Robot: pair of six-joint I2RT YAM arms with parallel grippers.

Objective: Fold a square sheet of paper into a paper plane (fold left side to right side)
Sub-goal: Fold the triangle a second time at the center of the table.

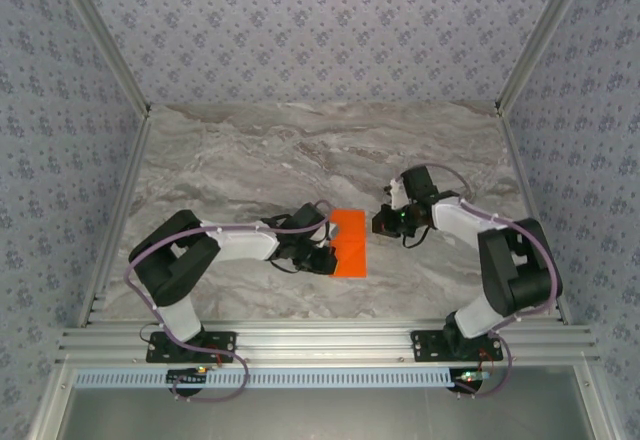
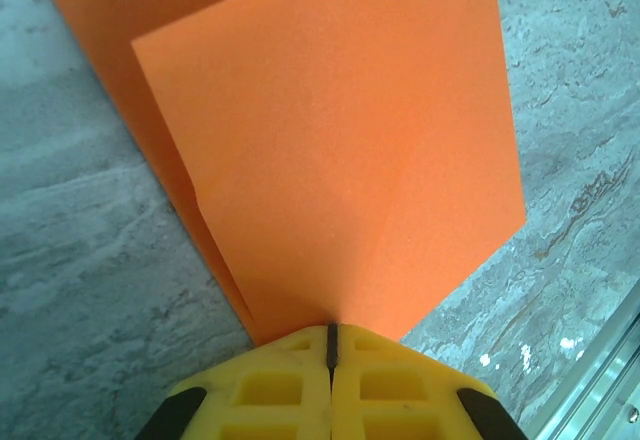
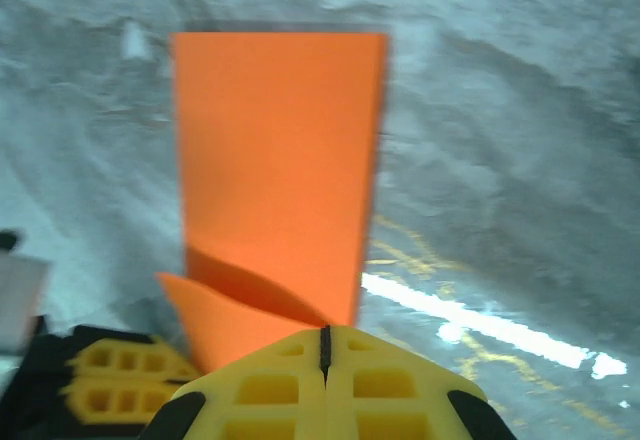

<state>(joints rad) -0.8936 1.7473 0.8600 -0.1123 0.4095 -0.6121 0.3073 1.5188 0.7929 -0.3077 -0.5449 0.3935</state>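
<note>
**Paper sheet, thin and bright orange (image 1: 348, 242), lying between two closed grippers**

The paper sheet rests on the grey marbled tabletop (image 1: 250, 160) doubled into a narrow rectangle. Seen from overhead, its long axis runs away from the arm bases, crosswise to the line joining the two tools. The left gripper (image 2: 331, 338) meets one long edge side-on. Its jaws are pressed together, and the upper layer rises off the lower one into them, so it appears to pinch that layer. The right gripper (image 3: 323, 345), also fully closed, sits just beside the opposite long edge, towards its far end, and carries nothing. Whether its tips touch the paper cannot be told. The sheet thus lies directly ahead of the left tool's tips, which makes the left arm the nearer. Any left-to-right fold would probably start from that held edge and travel across the short axis towards the right tool.
</note>
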